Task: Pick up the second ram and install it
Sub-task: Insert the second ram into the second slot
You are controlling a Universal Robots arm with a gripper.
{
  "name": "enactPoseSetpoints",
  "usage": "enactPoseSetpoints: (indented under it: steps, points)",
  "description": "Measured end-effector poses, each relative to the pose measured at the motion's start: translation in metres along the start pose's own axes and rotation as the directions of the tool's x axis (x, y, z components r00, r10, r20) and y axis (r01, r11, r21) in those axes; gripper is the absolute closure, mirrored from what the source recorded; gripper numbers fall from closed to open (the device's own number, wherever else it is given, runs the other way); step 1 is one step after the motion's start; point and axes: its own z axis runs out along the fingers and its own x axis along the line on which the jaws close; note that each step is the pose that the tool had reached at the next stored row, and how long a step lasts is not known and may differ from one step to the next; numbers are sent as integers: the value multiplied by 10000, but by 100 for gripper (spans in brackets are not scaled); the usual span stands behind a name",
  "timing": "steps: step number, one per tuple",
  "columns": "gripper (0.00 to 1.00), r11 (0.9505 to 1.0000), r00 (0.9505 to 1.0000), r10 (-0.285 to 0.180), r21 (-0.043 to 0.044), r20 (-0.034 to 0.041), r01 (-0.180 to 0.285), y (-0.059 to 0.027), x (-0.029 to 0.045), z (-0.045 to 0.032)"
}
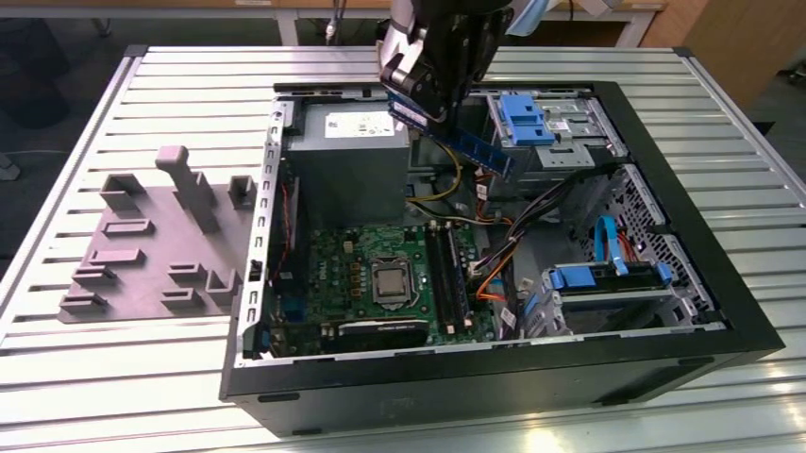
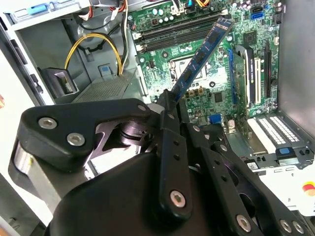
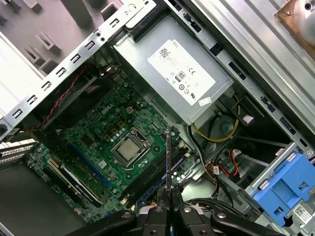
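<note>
My gripper (image 1: 422,106) is shut on the second ram (image 1: 473,146), a thin blue stick with dark chips. It hangs tilted above the open computer case, over the power supply's corner. In the second wrist view the ram (image 2: 204,54) slants out from the gripper (image 2: 170,105) across the green motherboard (image 2: 197,83). In the first wrist view the ram (image 3: 168,157) shows edge-on between the fingertips (image 3: 162,199), at an angle to the long black memory slots (image 3: 150,177). The slots (image 1: 444,269) lie below the stick, apart from it.
The black case (image 1: 705,311) lies open on a slatted metal table (image 1: 101,377). Inside are the grey power supply (image 1: 346,156), the processor socket (image 1: 388,283), cable bundles (image 1: 497,255) and blue drive caddies (image 1: 529,118). A grey moulded tray with pegs (image 1: 139,255) sits on the exterior view's left.
</note>
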Motion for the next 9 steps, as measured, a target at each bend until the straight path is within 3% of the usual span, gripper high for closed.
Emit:
enactPoseSetpoints:
  steps: [9]
  points:
    - [86, 10000, 10000, 13, 1, 1, -13, 0, 0, 0]
